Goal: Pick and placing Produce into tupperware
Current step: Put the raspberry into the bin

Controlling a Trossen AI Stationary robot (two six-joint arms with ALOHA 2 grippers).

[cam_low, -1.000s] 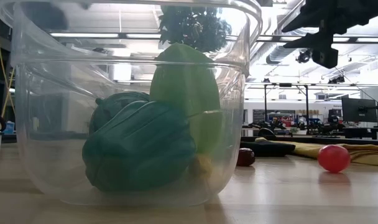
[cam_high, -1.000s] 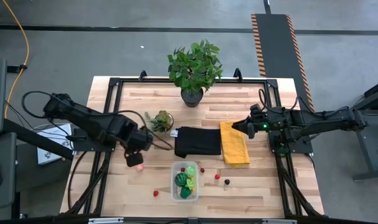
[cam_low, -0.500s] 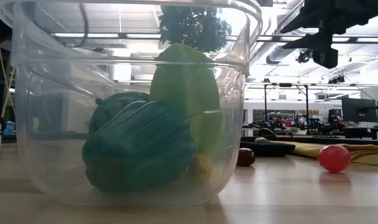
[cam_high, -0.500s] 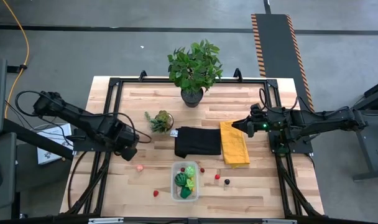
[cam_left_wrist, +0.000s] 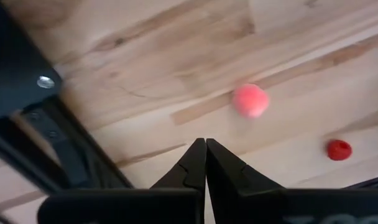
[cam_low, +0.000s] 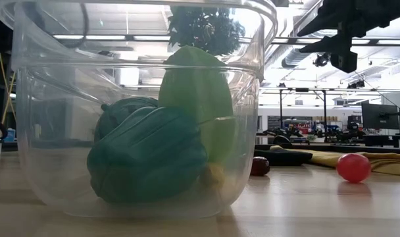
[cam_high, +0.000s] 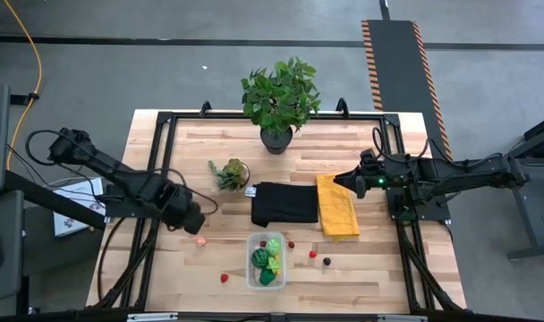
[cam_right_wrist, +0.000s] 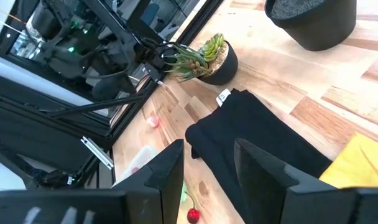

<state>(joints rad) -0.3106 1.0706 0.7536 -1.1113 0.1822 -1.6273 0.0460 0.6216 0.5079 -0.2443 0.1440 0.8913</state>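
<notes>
The left claw (cam_left_wrist: 206, 163) hangs above the wooden desk (cam_high: 344, 268) with its fingers pressed together on nothing. A few seconds ago it carried a small pink toy ball; now that pink ball (cam_high: 200, 241) lies loose on the desk, just left of the clear plastic rectangular tupperware (cam_high: 265, 261) and not inside it. In my judgement the drop fell short, so this piece needs picking again. The tupperware holds green and lime-green toy produce (cam_low: 147, 155). More small red pieces (cam_high: 224, 278) and a dark one (cam_high: 327, 261) lie on either side of the tupperware. The right claw (cam_high: 344, 181) waits beyond the tupperware, over the folded yellow cloth (cam_high: 337, 207), fingers parted, empty.
</notes>
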